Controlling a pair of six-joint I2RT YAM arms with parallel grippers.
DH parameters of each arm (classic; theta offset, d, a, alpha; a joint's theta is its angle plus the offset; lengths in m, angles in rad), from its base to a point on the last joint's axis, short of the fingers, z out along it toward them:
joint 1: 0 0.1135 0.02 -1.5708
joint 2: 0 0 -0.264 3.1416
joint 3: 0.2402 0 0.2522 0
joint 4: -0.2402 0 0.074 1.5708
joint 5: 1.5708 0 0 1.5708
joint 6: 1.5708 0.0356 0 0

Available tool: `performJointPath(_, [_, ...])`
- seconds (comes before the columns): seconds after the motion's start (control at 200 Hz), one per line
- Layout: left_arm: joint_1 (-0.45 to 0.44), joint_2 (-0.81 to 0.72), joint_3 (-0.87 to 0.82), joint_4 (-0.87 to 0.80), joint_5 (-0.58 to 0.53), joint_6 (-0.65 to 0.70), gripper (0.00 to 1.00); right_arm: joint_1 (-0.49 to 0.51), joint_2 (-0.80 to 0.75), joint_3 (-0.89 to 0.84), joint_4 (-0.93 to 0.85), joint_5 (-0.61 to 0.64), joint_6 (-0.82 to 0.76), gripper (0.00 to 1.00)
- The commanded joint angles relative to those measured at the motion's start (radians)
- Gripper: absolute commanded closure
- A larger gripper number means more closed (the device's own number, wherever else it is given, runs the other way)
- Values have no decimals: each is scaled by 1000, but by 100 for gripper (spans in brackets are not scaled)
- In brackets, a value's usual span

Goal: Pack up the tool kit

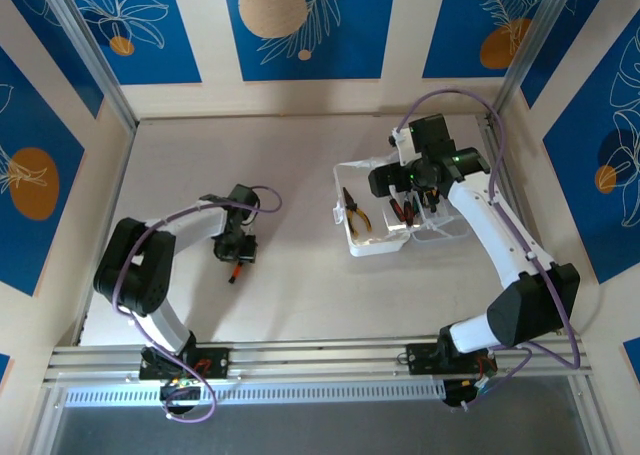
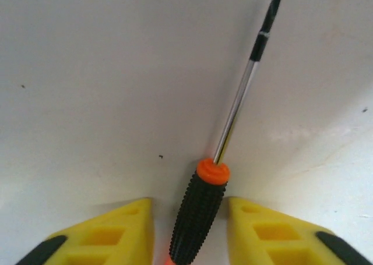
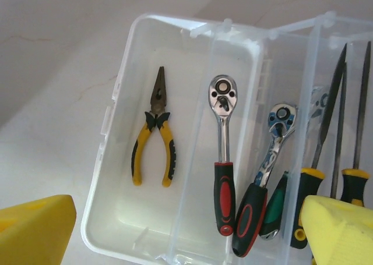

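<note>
1. Tool kit case (image 1: 372,247), translucent white, lies open on the table (image 1: 290,155) in the top view, right of centre and in front of the right arm.
2. Yellow-handled pliers (image 1: 356,213) lie in its left compartment; more tools sit in the compartments further right, partly under the arm.
3. Over those right compartments hangs the right gripper (image 1: 412,197); from this height its jaws cannot be judged.
4. Well to the left of the case, the left gripper (image 1: 236,260) points down at the table onto a screwdriver (image 1: 234,273) with an orange end.
5. From the left wrist, the screwdriver (image 2: 210,195) lies on the bare table (image 2: 87,102), its black ribbed handle with an orange collar toward the camera and its steel shaft pointing away.
6. Both yellow fingers (image 2: 116,233) of the left gripper (image 2: 191,236) flank that handle closely. I cannot tell whether they actually pinch it.
7. From the right wrist, the case (image 3: 102,177) lies directly below, divided by clear walls.
8. Its left compartment holds the pliers (image 3: 154,137).
9. Next comes a metal ratchet (image 3: 222,154) with a red-and-black grip, then a second ratchet (image 3: 265,172) leaning over the divider beside it.
10. Slim yellow-and-black-handled tools (image 3: 312,183) lie at the right edge.
11. Spread wide, the right gripper (image 3: 186,230) has its yellow fingers (image 3: 35,227) at the two lower corners, holding nothing.
</note>
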Motion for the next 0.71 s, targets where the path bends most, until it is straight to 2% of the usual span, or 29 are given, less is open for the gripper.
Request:
performJointPath(0.0, [8, 91, -27, 75, 26, -26, 79, 15, -45, -12, 4, -44, 20, 1])
performJointPath(0.14, [5, 70, -15, 67, 54, -64, 100, 27, -54, -20, 11, -77, 26, 1])
performJointPath(0.35, [-4, -61, 42, 27, 134, -106, 100, 56, -64, -52, 21, -159, 37, 1])
performJointPath(0.49, [-19, -183, 109, 52, 239, -164, 100, 54, -112, -96, 55, -257, 49, 1])
performJointPath(0.7, [-43, -283, 212, 205, 433, -248, 100, 43, -167, -179, 191, -508, 95, 1])
